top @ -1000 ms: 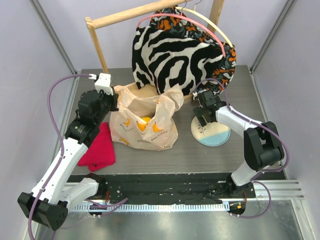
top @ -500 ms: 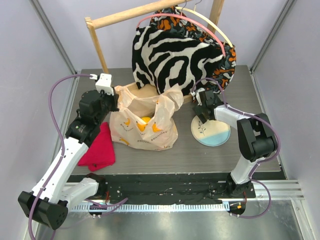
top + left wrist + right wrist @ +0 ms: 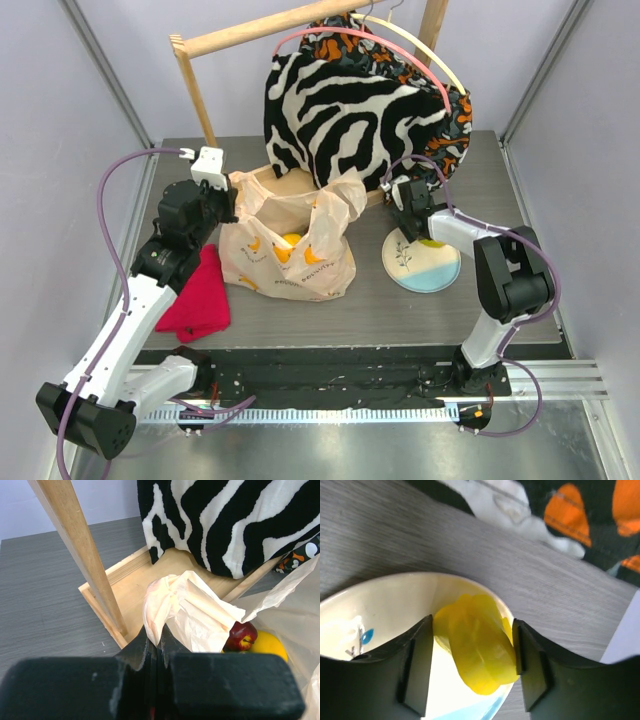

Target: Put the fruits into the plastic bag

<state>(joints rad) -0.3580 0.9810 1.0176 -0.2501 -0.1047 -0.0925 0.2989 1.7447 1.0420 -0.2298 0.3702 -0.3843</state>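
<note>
- Change: the right tool (image 3: pixel 405 228) has shifted only slightly over the plate's upper-left rim, and its jaws have narrowed.
- Right wrist view: the jaws flank a yellow fruit (image 3: pixel 475 650) lying at the plate's edge. The pads sit at or very near its sides, but a firm grasp cannot be confirmed.
- Judgement: pick-up is starting; the fruit is not yet lifted.
- Left tool (image 3: pixel 154 637) stays clenched on a handle of the plastic bag (image 3: pixel 290 255), centre-left of the worktop, holding its mouth up.
- The left wrist view shows a red apple (image 3: pixel 241 635) and a second yellow fruit (image 3: pixel 267 646) already bagged; the top view hides the plate's fruit under the tool.
</note>
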